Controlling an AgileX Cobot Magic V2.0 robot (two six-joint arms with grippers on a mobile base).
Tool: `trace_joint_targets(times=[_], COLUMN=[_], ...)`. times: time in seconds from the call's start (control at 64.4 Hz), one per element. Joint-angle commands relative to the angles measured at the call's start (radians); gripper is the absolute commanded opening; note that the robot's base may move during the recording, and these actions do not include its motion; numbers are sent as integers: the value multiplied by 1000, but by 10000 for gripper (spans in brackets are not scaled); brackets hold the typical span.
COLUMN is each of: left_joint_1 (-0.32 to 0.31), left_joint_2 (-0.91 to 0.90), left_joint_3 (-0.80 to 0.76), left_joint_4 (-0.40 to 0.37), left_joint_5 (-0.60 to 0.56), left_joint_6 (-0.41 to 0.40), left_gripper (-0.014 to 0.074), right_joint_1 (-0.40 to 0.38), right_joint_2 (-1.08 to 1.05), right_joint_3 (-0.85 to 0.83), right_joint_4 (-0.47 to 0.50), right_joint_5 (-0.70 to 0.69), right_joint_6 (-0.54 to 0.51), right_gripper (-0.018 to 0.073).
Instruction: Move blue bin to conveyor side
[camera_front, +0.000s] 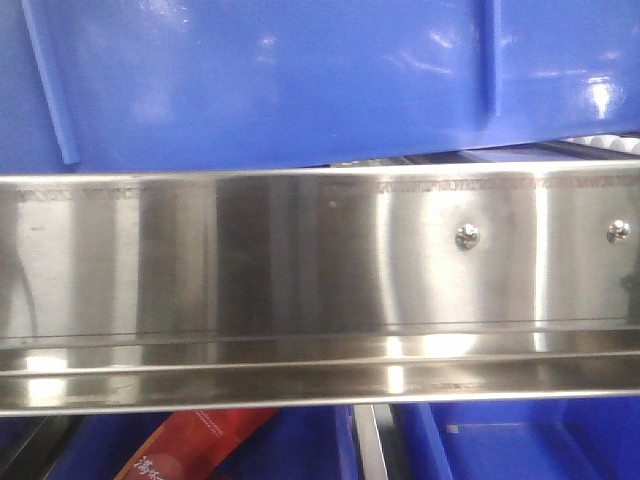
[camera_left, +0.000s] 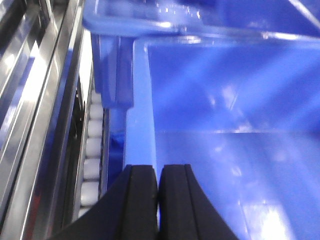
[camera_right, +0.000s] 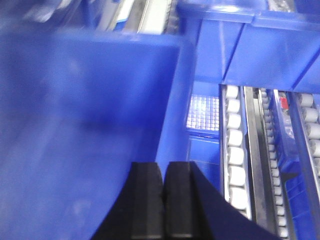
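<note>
Two black grippers hold most of my attention. My left gripper (camera_left: 158, 200) has its jaws drawn together on the rim of the left wall of the large, glossy bright-blue plastic bin (camera_left: 225, 100), and only a sliver of blue shows between them. My right gripper (camera_right: 164, 200) is pinched the same way on the rim of the right wall.

From the front view, the bin's smooth, ribbed side fills the top. It stands just beyond a long brushed stainless-steel rail (camera_front: 300, 270) that runs left to right and carries two screws (camera_front: 467, 236) toward its right end. In the left wrist view, a row of small white rollers (camera_left: 92, 150) lies just left of the bin. In the right wrist view, a second row of white rollers (camera_right: 234, 150) lies to its right. Nearer than the rail and lower down, I see a red printed packet (camera_front: 190, 445) beside more blue plastic (camera_front: 520, 445).
</note>
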Motion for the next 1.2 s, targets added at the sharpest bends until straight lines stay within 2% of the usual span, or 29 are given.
trace_joint_targets(times=[0.0,0.093,0.171,0.45,0.87,1.18], left_joint_1=[-5,-5,-5,-5,-5,-5], left_joint_2=[-2,-2,-2,-2,-2,-2], left_joint_3=[-8,-8,-8,-8,-8,-8], left_joint_4=[-10,-10,-10,-10,-10,-10], left_joint_5=[25,38,44,51,60,60], left_joint_6=[0,0,0,0,0,0], left_gripper=[4,4,4,4,4,4], right_joint_1=[1,1,1,1,1,1], right_joint_2=[9,16,18,18,29,29], right_joint_3=[-17,-17,-15,51,149,153], right_joint_4=[-15,-13,-22,-24,-24,-28], right_joint_5=[-5,-5,-5,-5,-5,-5], right_joint_6=[13,13,13,13,13,13], right_gripper=[58,267,352,300,300,300])
